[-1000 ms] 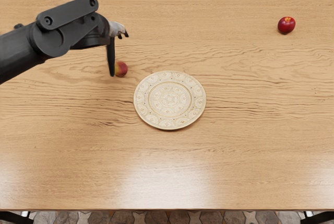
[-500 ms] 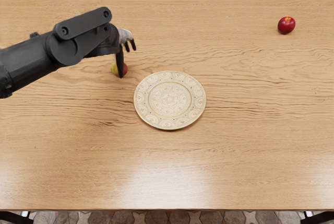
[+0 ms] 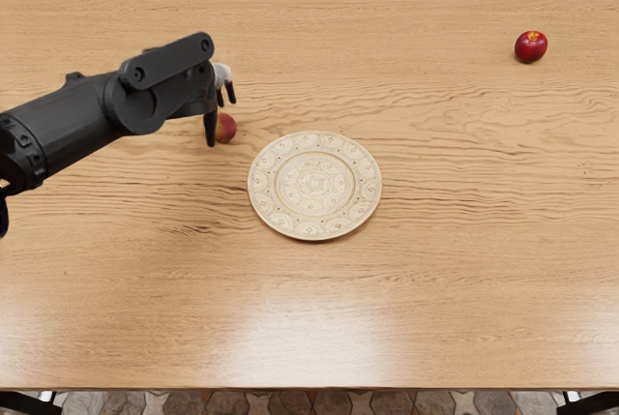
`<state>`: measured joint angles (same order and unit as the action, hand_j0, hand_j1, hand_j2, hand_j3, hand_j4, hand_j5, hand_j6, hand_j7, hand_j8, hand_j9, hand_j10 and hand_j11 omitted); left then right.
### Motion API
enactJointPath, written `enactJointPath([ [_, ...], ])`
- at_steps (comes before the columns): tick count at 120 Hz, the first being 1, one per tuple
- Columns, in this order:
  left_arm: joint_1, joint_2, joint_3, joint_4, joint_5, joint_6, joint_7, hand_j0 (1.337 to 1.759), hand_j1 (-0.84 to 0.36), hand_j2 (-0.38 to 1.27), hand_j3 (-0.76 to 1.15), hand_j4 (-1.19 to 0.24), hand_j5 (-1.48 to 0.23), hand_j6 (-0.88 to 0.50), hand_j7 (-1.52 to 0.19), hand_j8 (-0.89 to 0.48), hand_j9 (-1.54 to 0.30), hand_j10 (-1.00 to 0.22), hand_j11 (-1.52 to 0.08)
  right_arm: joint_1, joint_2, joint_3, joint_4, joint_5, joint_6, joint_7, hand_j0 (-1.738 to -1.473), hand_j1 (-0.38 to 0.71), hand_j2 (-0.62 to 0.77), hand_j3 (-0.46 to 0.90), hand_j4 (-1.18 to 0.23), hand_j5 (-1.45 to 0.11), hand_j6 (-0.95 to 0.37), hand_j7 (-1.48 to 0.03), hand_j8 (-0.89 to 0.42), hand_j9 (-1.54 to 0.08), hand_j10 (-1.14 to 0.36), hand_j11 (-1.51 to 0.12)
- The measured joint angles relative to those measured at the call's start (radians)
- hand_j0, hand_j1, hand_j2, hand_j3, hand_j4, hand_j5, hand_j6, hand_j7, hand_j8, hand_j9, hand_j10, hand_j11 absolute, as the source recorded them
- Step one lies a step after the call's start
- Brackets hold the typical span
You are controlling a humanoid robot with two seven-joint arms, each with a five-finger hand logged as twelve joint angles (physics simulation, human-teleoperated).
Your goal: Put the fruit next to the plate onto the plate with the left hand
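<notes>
Wooden table (image 3: 464,270): the left hand (image 3: 217,96) hung over a small fruit (image 3: 226,128) beside the plate (image 3: 314,186).
Fingers (image 3: 209,125) pointed down, loosely spread, gripping nothing, apparently lining up a grasp.

Most of the left hand (image 3: 215,96) is hidden behind its own arm (image 3: 68,130) at upper left, and the left edge of the fruit (image 3: 228,128) is covered by it. Whether they touch cannot be told. The arm is cut off by the left edge.
</notes>
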<state>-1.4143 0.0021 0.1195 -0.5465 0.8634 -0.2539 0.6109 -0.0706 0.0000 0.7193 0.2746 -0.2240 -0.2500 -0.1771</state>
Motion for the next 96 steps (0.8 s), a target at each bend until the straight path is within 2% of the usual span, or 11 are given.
enactJointPath([
  [45, 0.026, -0.002, 0.072, 0.115, -0.005, 0.008, 0.0, 1.658, -0.07, 0.07, 0.0, -0.35, -0.45, -0.35, -0.45, -0.35, -0.45, -0.35, -0.45, 0.0, 0.0, 0.0, 0.0, 0.0, 0.0, 0.0, -1.658, -0.35, 0.0, 0.0, 0.0, 0.0, 0.0, 0.0, 0.0, 0.0, 0.0, 0.0],
  [86, 0.017, -0.002, 0.082, 0.128, -0.011, 0.003, 0.0, 1.658, 0.04, 0.05, 0.0, -0.26, -0.33, -0.26, -0.33, -0.26, -0.33, -0.26, -0.33, 0.0, 0.0, 0.0, 0.0, 0.0, 0.0, 0.0, -1.658, -0.35, 0.0, 0.0, 0.0, 0.0, 0.0, 0.0, 0.0, 0.0, 0.0, 0.0],
  [96, -0.005, -0.002, 0.082, 0.124, -0.016, -0.006, 0.0, 1.658, 0.06, 0.05, 0.0, -0.24, -0.31, -0.24, -0.31, -0.24, -0.31, -0.24, -0.31, 0.0, 0.0, 0.0, 0.0, 0.0, 0.0, 0.0, -1.658, -0.35, 0.0, 0.0, 0.0, 0.0, 0.0, 0.0, 0.0, 0.0, 0.0, 0.0],
])
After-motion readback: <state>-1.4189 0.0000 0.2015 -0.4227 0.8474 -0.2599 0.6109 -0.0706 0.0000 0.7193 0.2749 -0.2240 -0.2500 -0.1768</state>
